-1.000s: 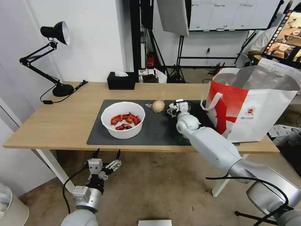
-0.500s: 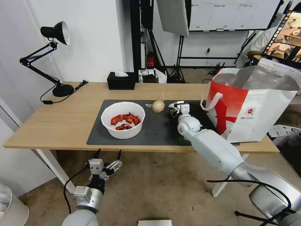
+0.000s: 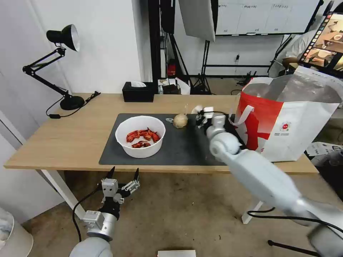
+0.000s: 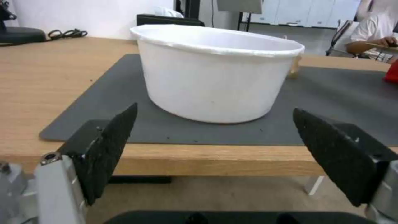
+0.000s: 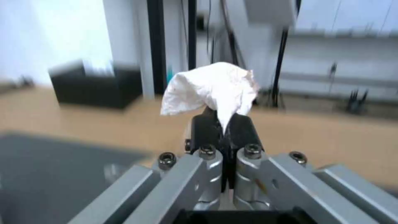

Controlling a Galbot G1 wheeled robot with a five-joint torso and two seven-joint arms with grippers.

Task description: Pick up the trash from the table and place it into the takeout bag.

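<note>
The crumpled white tissue [image 5: 211, 87] sticks out of my right gripper [image 5: 224, 127], whose fingers are shut on it. That gripper [image 3: 204, 113] hangs above the dark mat [image 3: 178, 146], between the beige ball [image 3: 180, 120] and the red-and-white takeout bag [image 3: 289, 121]. A white bowl [image 3: 140, 136] of red shellfish scraps sits on the mat's left half. My left gripper [image 3: 123, 175] stands open below the table's [image 3: 71, 135] front edge, facing the bowl's side wall [image 4: 215, 84].
A black desk lamp [image 3: 60, 67] stands at the table's far left corner. A black tissue box [image 3: 138, 92] sits at the back edge. Stands and cables crowd the floor behind the table. The bag's mouth is open at the top.
My right gripper has lifted off the mat with the tissue and moved up and a little toward the bag. The left arm has stayed put.
</note>
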